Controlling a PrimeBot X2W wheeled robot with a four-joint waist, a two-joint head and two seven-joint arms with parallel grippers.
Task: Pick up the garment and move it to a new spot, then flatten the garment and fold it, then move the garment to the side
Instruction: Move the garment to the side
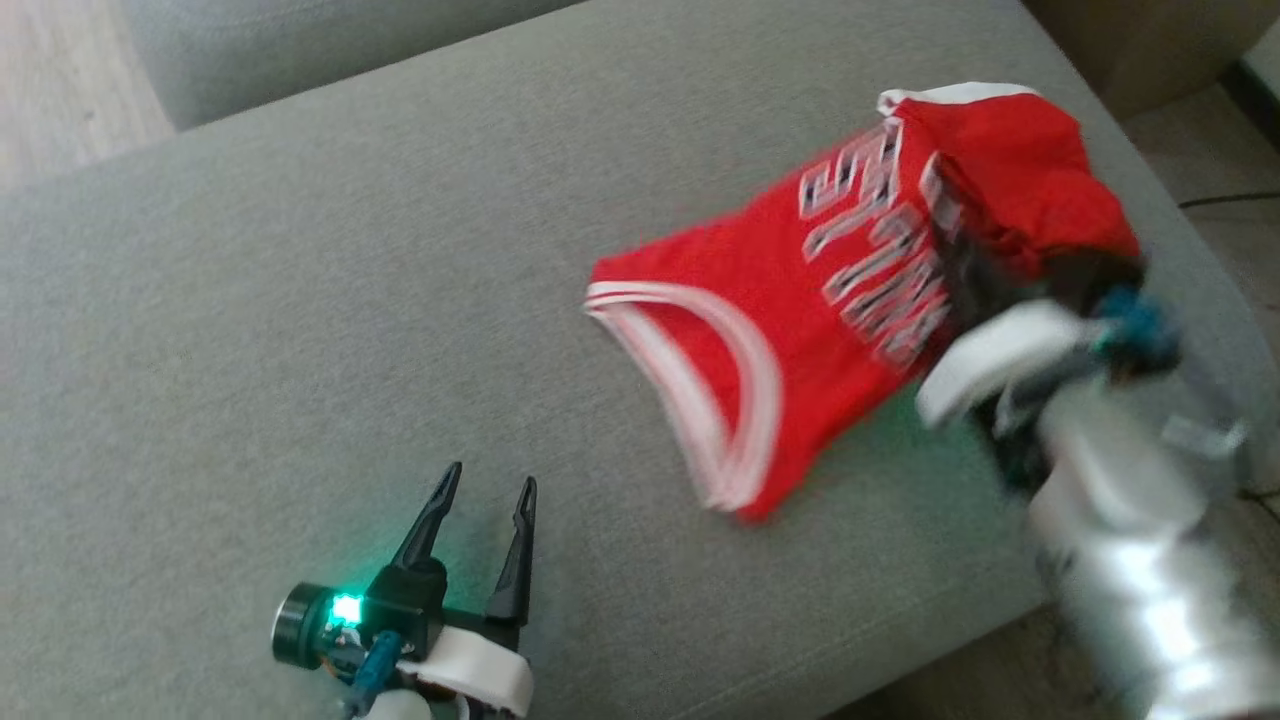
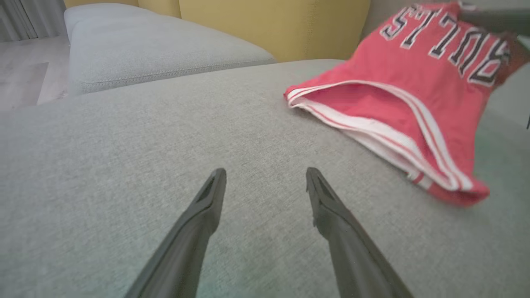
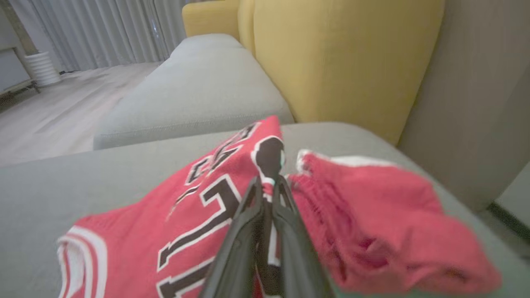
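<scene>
1. At the near left, the left gripper (image 1: 492,478) hovered just above the grey sofa seat (image 1: 250,300). Its two dark fingers were spread wide with nothing between them, and it was well apart from the garment.
2. A broad stretch of grey fabric lay between that gripper and the garment.
3. Right of centre was the red Bulls jersey (image 1: 800,330), lettering side up. Its white-trimmed opening sagged onto the seat toward the near left. Its far-right end was raised and bunched into a heap.
4. At the right, the right gripper (image 3: 269,182) had its fingers pressed together, pinching a fold of the jersey beside the black lettering. Loose cloth spilled over to the right of the fingers.
5. As I judged it, the pick-up-and-move step was in hand, with flattening and folding not yet done.
6. The hold was one narrow pinch on thin cloth. With the low end resting on the seat, dragging could tug the fold out from between the fingers.
7. The bunched end sat near the seat's right edge. Let go there, the jersey might slide off toward the floor.
8. Set down in a heap, the cloth could double under itself, and the far-off left gripper would have trouble finding a clean edge to spread.
</scene>
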